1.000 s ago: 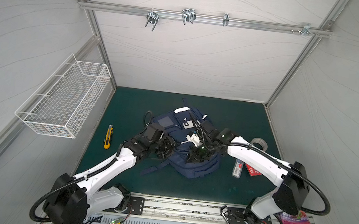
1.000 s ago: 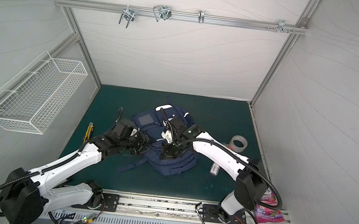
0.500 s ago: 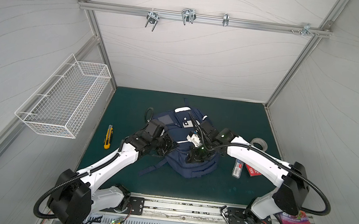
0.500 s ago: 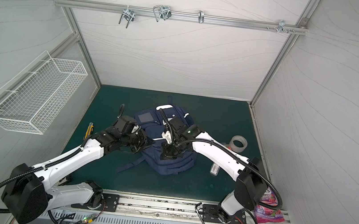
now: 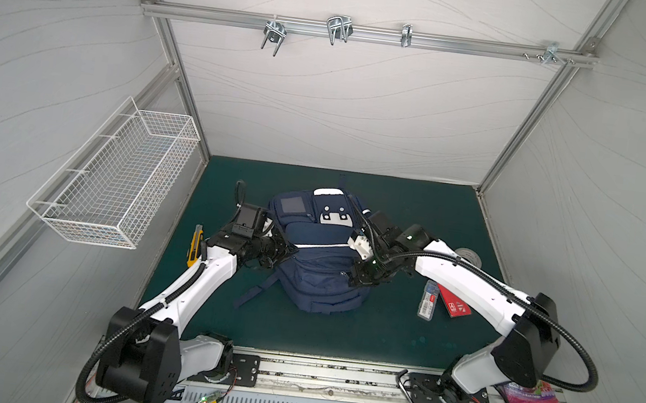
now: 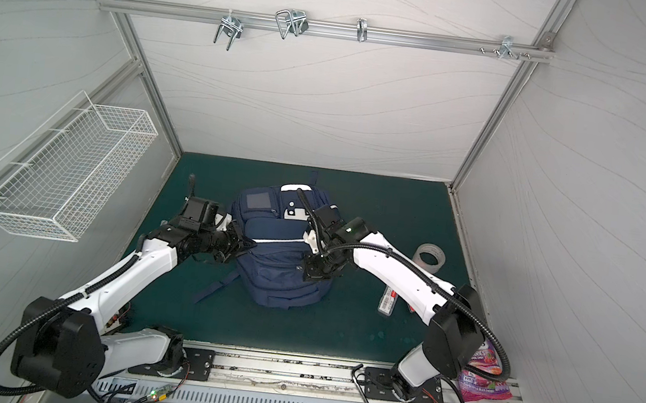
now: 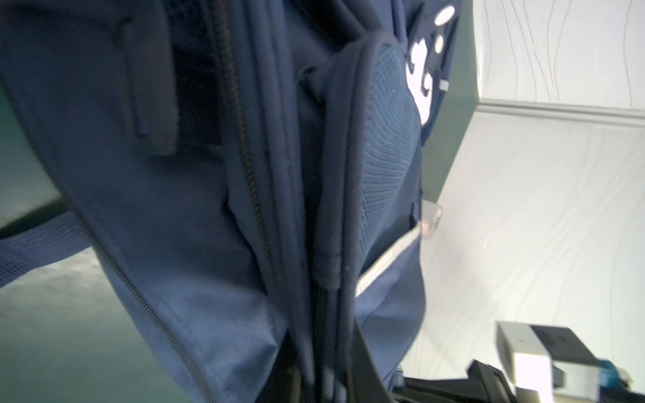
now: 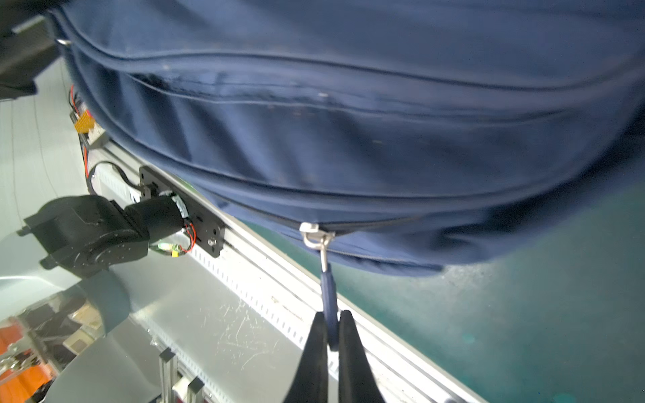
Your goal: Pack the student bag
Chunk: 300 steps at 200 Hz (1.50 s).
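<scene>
The student bag [image 5: 320, 281] [image 6: 282, 277], navy blue with a white stripe and a white dotted patch, sits mid-mat in both top views. My left gripper [image 5: 286, 250] [image 6: 242, 245] is at its left side. In the left wrist view it [image 7: 324, 380] is shut on a bunch of the bag's [image 7: 195, 209] piped seams and fabric. My right gripper [image 5: 357, 282] [image 6: 310, 276] is at the bag's right side. In the right wrist view it [image 8: 331, 324] is shut on the blue zipper pull [image 8: 329, 296], which hangs from a silver slider [image 8: 314, 233].
A yellow utility knife [image 5: 195, 243] lies left of the bag. A tape roll [image 5: 467, 256], a clear case [image 5: 427, 305] and a red packet [image 5: 457, 307] lie to its right. A wire basket [image 5: 118, 181] hangs on the left wall. A candy bag [image 5: 528, 393] sits by the front rail.
My left gripper has closed on the bag's left side fabric. The bag has shifted slightly and sits more squarely. The right gripper keeps its hold on the zipper pull.
</scene>
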Each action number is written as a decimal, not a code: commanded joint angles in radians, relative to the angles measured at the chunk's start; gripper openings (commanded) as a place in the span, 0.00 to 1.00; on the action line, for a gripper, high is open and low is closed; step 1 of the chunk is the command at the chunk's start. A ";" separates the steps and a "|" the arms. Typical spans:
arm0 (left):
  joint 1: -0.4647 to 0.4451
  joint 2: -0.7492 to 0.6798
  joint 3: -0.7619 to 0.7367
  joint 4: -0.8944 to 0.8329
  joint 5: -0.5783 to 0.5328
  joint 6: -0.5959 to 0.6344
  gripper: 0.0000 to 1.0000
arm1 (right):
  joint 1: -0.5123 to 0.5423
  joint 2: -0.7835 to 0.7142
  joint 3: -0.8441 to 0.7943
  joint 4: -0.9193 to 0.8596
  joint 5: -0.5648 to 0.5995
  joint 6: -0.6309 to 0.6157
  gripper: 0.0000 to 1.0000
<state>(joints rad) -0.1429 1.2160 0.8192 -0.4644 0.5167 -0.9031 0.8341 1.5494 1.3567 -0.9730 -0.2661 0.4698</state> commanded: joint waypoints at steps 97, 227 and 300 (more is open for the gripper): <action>0.108 0.182 0.171 0.100 -0.163 0.040 0.48 | 0.026 0.007 0.048 -0.137 0.051 0.009 0.00; -0.143 -0.148 0.008 -0.013 -0.074 -0.313 0.73 | 0.129 0.084 0.169 0.102 -0.054 0.083 0.00; -0.300 -0.116 0.032 0.023 -0.124 -0.454 0.74 | 0.114 0.041 0.139 0.116 -0.050 0.090 0.00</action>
<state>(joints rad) -0.3847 1.0763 0.8188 -0.5007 0.4248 -1.2671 0.9470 1.6295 1.4876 -0.8970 -0.2752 0.5533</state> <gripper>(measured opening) 0.760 0.071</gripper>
